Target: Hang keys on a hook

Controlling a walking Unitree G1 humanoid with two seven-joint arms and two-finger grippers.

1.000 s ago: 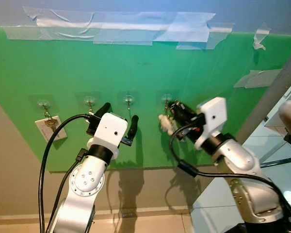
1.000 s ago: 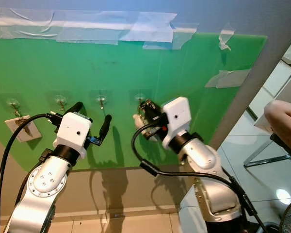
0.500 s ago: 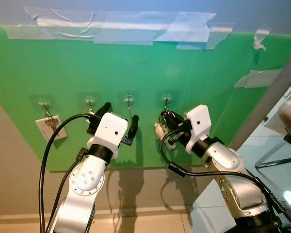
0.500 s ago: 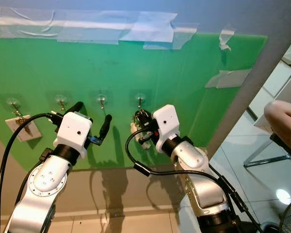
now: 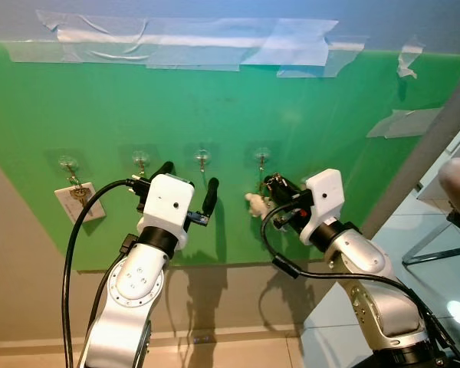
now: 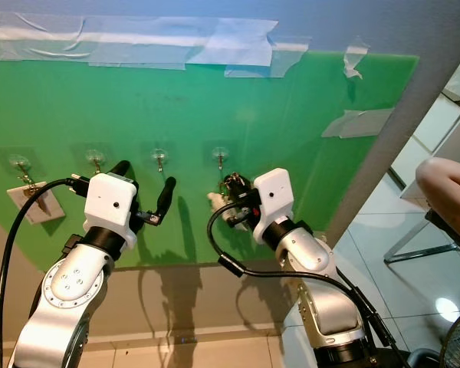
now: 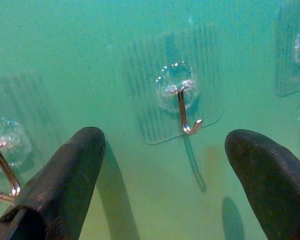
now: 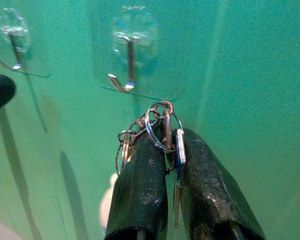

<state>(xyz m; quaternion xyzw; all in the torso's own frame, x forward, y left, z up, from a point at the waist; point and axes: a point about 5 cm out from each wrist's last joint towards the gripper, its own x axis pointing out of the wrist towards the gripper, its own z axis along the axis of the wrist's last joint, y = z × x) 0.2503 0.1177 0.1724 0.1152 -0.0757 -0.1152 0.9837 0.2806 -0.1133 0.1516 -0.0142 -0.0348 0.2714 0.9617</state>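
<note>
- Now your right gripper (image 8: 162,150) sits a little below the rightmost hook (image 8: 124,65), lower than a second ago, when it was up level with that hook; the hang looks undone, so you likely need another approach.
- Its fingers are clamped almost closed on the key ring (image 8: 160,131), keys and a pale fob dangling beneath, just short of the hook's tip and not touching it.
- Your left gripper (image 7: 162,175) is spread wide and empty, near the next hook (image 7: 182,102).
- Farther left, a tagged key (image 5: 78,201) already hangs on the green board (image 5: 238,107).
</note>
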